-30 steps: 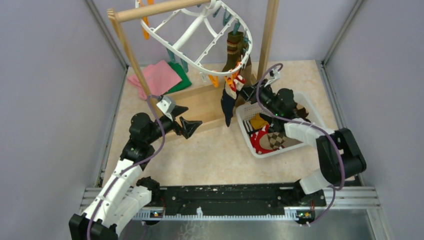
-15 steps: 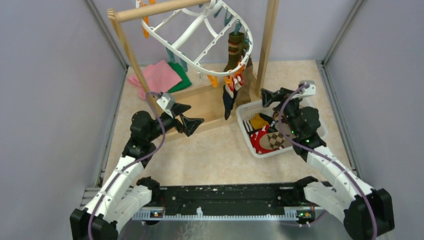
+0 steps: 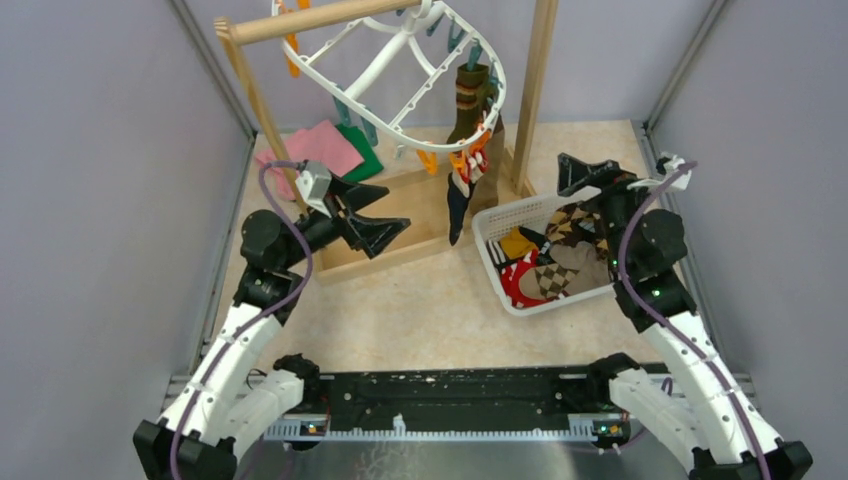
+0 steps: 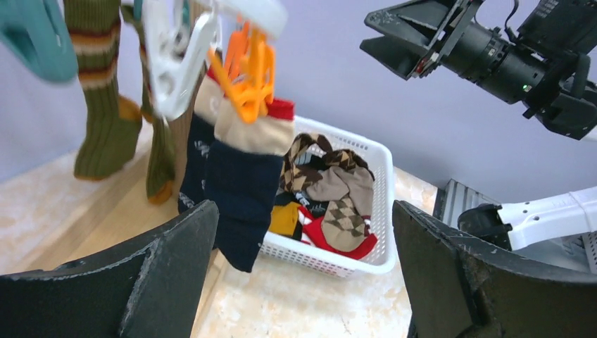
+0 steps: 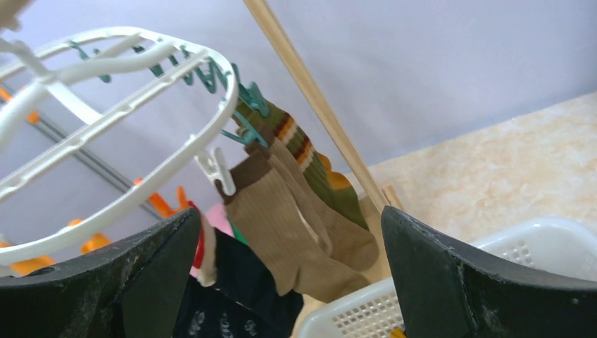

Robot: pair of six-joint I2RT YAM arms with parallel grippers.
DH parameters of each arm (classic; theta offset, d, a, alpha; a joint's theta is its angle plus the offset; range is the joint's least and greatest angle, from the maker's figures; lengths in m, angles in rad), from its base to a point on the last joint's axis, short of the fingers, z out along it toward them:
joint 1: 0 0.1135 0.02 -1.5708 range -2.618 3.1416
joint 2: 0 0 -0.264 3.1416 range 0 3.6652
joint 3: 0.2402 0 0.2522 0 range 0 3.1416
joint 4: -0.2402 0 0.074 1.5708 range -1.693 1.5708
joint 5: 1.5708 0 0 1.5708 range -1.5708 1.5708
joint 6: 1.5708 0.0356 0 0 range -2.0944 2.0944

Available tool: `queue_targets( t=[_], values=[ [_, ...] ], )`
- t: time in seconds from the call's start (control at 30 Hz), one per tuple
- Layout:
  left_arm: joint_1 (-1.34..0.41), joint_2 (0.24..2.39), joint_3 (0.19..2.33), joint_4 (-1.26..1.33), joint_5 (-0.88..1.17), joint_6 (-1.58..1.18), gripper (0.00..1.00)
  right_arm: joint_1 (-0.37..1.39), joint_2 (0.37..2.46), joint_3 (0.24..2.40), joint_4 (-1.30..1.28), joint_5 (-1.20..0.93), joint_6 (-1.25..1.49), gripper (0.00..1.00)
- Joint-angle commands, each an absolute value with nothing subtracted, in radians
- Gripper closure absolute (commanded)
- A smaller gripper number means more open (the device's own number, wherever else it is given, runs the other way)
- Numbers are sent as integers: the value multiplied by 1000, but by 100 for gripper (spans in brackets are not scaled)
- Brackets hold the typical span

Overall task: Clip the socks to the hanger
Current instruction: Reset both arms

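The white oval hanger point(image 3: 400, 70) hangs from the wooden rack. Clipped at its right rim are olive striped socks point(image 3: 470, 100) and, lower, navy socks point(image 3: 458, 205) under orange clips point(image 4: 250, 70). In the right wrist view tan socks point(image 5: 281, 218) hang beside the olive ones point(image 5: 317, 169), below the hanger's ring point(image 5: 141, 120). More socks point(image 3: 545, 275), red, yellow and argyle, lie in the white basket point(image 3: 497, 212). My left gripper point(image 3: 370, 215) is open and empty, left of the navy socks point(image 4: 243, 183). My right gripper point(image 3: 595, 182) is open and empty over the basket's far right.
The rack's wooden poles point(image 3: 535, 75) stand on either side of the hanger, on a wooden base point(image 3: 400, 205). Pink and green cloths point(image 3: 325, 150) lie behind the base at the left. Grey walls close in the table on three sides.
My right gripper opened, left the navy sock at the hanger and drew back right over the basket. The navy sock stays hanging. My left gripper moved up.
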State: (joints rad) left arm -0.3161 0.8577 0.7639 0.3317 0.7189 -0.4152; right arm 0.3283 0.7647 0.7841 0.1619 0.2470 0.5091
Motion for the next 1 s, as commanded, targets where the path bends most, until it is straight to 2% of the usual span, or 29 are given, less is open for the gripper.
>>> queue_targets(
  t=[0.0, 0.17, 0.3, 0.4, 0.5, 0.97],
  values=[
    [-314, 756, 850, 256, 724, -346, 1, 327, 710, 868, 82, 192, 522, 1],
    [-313, 711, 860, 85, 537, -253, 1, 420, 787, 974, 17, 222, 485, 1],
    [-293, 718, 836, 37, 480, -260, 1, 686, 871, 1037, 27, 491, 331, 1],
    [-277, 714, 818, 12, 453, -250, 1, 797, 940, 1065, 42, 633, 252, 1],
    [-275, 692, 788, 5, 412, -219, 1, 817, 952, 1053, 75, 660, 240, 1],
    [-275, 669, 715, 52, 472, -223, 1, 817, 881, 965, 214, 668, 179, 1]
  ],
)
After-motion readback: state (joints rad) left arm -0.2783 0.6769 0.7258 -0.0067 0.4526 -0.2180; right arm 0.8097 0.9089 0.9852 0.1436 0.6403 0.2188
